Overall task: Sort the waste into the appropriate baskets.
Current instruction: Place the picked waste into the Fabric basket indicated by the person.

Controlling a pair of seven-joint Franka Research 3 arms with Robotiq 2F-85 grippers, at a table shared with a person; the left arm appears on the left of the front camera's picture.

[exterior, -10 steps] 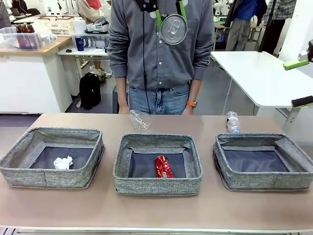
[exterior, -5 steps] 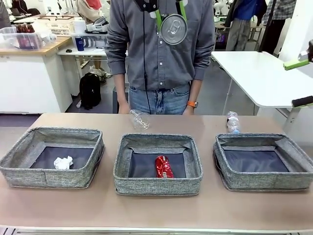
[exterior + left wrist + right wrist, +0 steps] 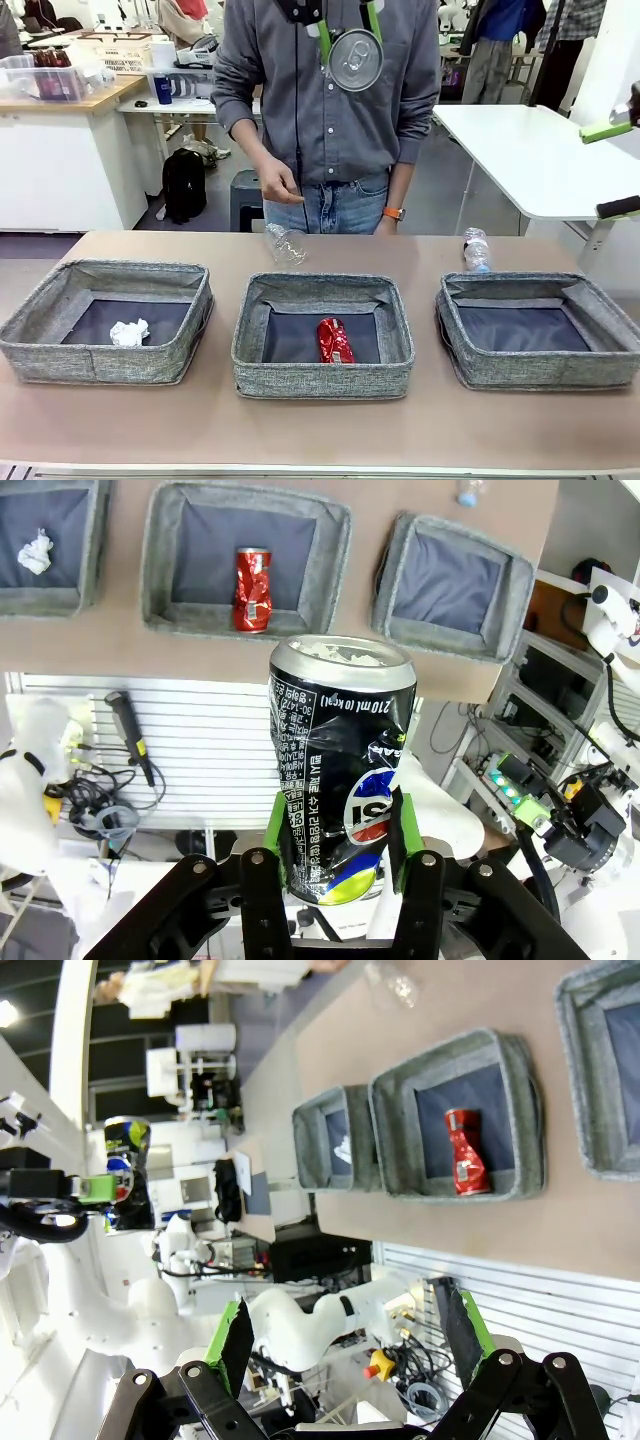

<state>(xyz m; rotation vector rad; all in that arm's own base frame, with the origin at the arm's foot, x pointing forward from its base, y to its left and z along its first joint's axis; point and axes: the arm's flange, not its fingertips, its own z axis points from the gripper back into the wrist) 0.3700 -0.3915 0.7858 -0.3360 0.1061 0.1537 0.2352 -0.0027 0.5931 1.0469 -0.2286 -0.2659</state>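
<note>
Currently the left gripper point(image 3: 338, 832) clamps one dark can point(image 3: 340, 740); the right gripper point(image 3: 348, 1340) gapes wide, holding nothing. Well beyond both jaws sit three baskets point(image 3: 320, 378), one red can point(image 3: 251, 588) in the middle basket, one paper ball point(image 3: 36, 552), one cup point(image 3: 287, 244) and one bottle point(image 3: 476, 250).

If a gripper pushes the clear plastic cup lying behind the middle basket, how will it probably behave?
The clear plastic cup lies on its side on the table, so a push would probably make it roll, perhaps in a curve. Its wall looks thin and see-through, so it is likely light and may buckle under a firm squeeze.
</note>
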